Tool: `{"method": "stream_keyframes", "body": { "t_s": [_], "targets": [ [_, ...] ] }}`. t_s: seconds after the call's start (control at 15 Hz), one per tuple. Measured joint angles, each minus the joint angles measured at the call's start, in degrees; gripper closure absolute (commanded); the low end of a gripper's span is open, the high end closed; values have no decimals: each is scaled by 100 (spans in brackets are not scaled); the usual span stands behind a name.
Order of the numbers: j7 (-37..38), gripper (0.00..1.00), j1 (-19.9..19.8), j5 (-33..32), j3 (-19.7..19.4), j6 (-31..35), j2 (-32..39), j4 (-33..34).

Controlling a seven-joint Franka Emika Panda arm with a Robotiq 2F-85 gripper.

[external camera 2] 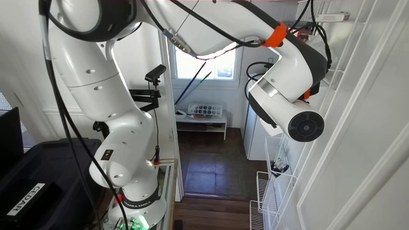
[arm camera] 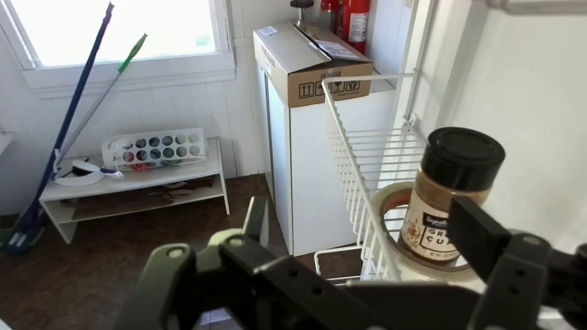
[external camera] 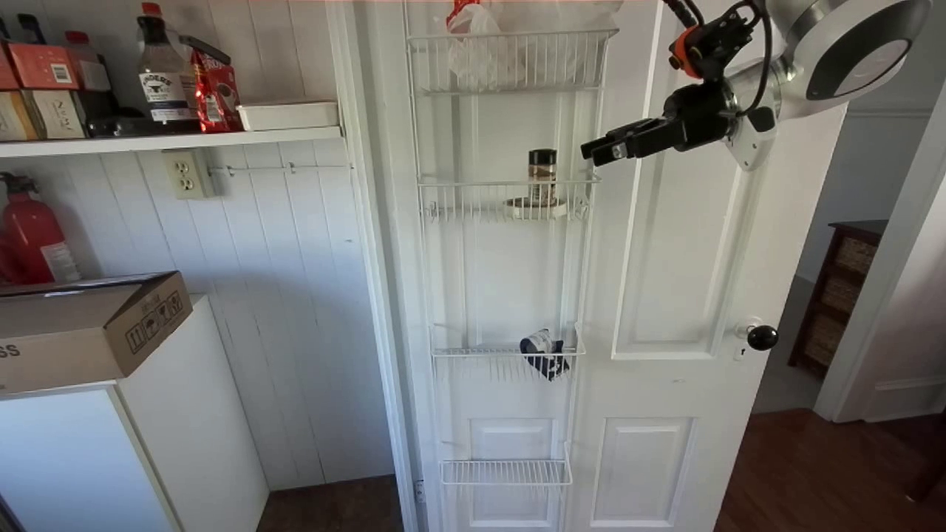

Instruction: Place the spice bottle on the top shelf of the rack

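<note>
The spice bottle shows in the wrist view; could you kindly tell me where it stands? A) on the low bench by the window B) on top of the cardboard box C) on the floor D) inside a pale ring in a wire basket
D: the wrist view shows the spice bottle upright, its base circled by the pale ring in the wire basket.
</note>
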Motion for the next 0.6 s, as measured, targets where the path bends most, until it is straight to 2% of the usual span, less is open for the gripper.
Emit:
{"method": "stream_keyframes", "body": {
  "t_s": [0.6],
  "targets": [
    [-449,0,101,928,-8,24,473,317]
  ]
}}
